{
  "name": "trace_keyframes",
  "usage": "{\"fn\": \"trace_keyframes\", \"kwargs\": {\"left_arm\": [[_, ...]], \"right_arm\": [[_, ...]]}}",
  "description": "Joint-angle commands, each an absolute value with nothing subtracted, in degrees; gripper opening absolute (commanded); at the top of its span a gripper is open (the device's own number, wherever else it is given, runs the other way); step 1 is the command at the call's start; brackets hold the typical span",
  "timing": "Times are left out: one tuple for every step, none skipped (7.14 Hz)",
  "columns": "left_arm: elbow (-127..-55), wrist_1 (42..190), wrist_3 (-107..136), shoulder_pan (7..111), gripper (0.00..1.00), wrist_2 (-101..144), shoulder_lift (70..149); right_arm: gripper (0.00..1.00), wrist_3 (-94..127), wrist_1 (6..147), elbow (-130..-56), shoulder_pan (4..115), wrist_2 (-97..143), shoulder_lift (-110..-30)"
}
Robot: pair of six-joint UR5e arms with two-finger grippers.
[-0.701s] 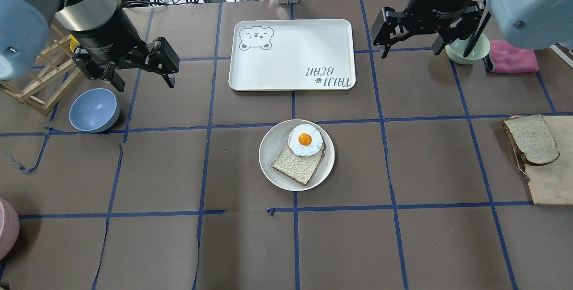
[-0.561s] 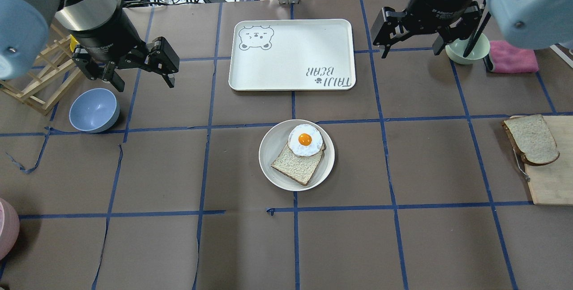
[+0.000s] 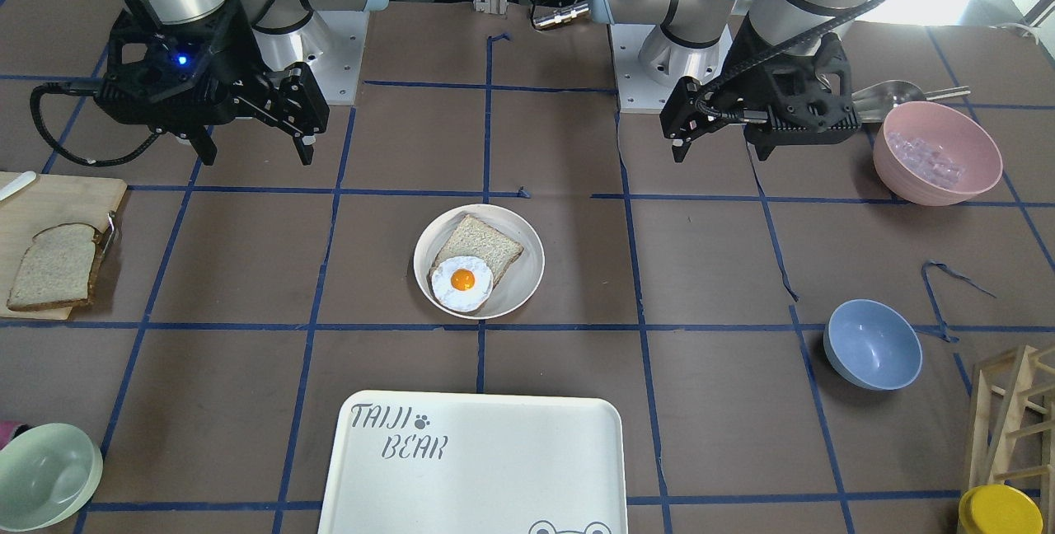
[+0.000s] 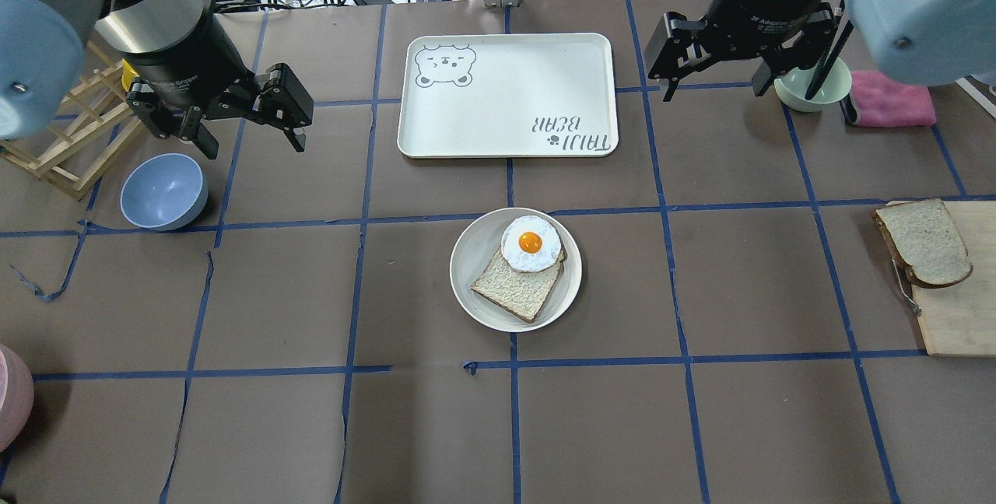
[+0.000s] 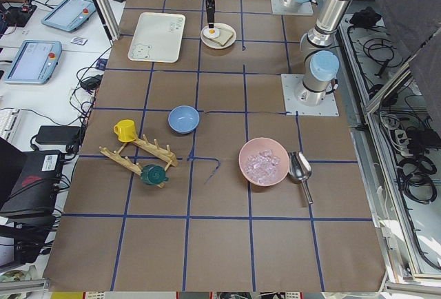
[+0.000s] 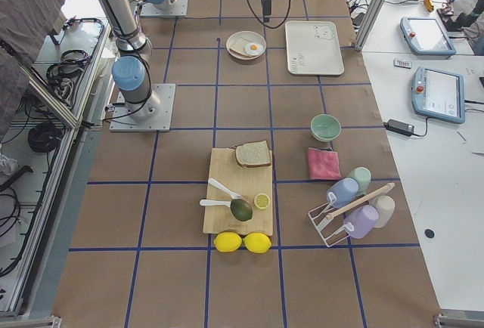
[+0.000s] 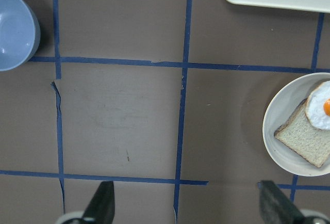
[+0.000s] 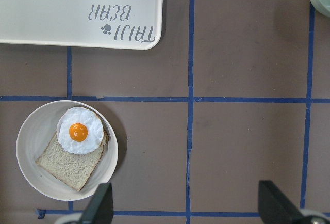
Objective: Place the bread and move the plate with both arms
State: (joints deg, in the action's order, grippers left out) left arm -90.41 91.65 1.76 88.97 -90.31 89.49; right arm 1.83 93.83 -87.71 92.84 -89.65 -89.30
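The bread (image 4: 924, 243) lies on a wooden cutting board (image 4: 961, 309) at the table's right edge; it also shows in the front view (image 3: 53, 266). The round cream plate (image 4: 467, 255) sits mid-table and holds another slice (image 4: 513, 290) with a fried egg (image 4: 531, 243) on top. My left gripper (image 4: 254, 145) hangs open and empty above the table, far left of the plate. My right gripper (image 4: 720, 88) hangs open and empty, beyond and right of the plate, apart from the bread. Both wrist views show the plate (image 7: 273, 136) (image 8: 31, 141) with spread fingers.
The white TAIJI BEAR tray (image 4: 506, 92) lies beyond the plate. A blue bowl (image 4: 163, 191) and wooden rack (image 4: 70, 138) are at the left. A green bowl (image 4: 813, 88) and pink cloth (image 4: 891, 99) are at the far right. A pink bowl (image 3: 937, 153) stands near my left arm.
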Motion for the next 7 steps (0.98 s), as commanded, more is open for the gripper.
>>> {"fn": "trace_keyframes", "kwargs": {"left_arm": [[-90.44, 91.58, 1.76, 88.95, 1.0, -90.87, 89.39], [-90.44, 92.37, 1.76, 88.77, 1.0, -90.97, 89.21], [-90.35, 91.94, 1.76, 88.68, 1.0, -90.97, 89.3], [-90.35, 92.02, 1.67, 88.68, 1.0, -90.97, 89.64], [-90.44, 91.67, 1.67, 88.68, 1.0, -90.88, 89.74], [-90.44, 91.5, 1.67, 88.68, 1.0, -90.7, 90.26], [-90.44, 91.67, 1.67, 88.68, 1.0, -90.88, 90.35]], "right_arm": [[1.0, 1.76, 93.61, -87.71, 92.9, -89.56, -89.3], [1.0, 1.76, 93.69, -87.71, 92.73, -89.56, -89.3], [1.0, 1.76, 93.6, -87.71, 92.9, -89.47, -89.3], [1.0, 1.76, 93.52, -87.71, 92.73, -89.56, -89.3], [1.0, 1.76, 93.52, -87.71, 92.72, -89.65, -89.3], [1.0, 1.76, 93.43, -87.71, 92.72, -89.65, -89.3], [1.0, 1.76, 93.34, -87.71, 92.72, -89.56, -89.3]]}}
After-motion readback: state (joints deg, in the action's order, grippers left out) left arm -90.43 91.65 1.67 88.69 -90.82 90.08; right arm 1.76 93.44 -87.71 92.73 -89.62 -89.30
